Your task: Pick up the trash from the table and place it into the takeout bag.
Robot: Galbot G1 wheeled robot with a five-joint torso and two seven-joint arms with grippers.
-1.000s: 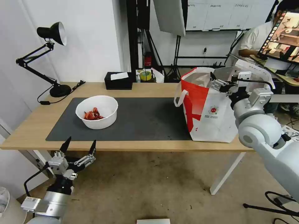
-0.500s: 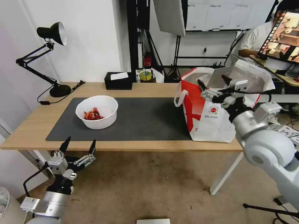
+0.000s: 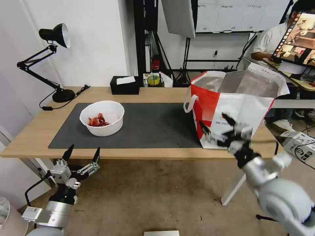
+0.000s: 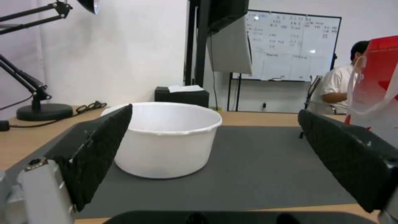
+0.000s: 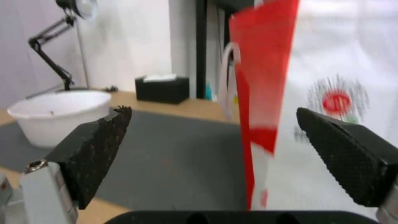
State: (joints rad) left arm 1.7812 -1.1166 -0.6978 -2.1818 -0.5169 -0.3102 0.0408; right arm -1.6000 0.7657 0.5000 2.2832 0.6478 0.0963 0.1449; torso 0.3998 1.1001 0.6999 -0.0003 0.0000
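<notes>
My right gripper (image 3: 216,128) hangs with its fingers spread wide and nothing between them, in front of the takeout bag (image 3: 229,111), well above the height of the table (image 3: 157,93) top; from the wrist I see the bag's red corner and its round logo just ahead. My left gripper (image 3: 82,154) waits above and just in front of the table's front edge on the other side, fingers also wide apart and empty, pointed straight at the white bowl (image 3: 102,118). That bowl, with red shells in its bottom, stands upright on the left part of the dark grey mat (image 3: 154,126), well apart from the bag, which stands open at the mat's right end with its foil lining showing. I see no other scraps on the mat, so I judge the bowl to be the last piece of trash left. The black tissue box (image 3: 124,85) at the back edge is not my concern. The step in hand seems to be the right arm drawing back and down from the bag. Next calls for a firm hold on the bowl's rim, kept level so the shells don't spill, and a lift high enough to clear the bag's tall wall.
</notes>
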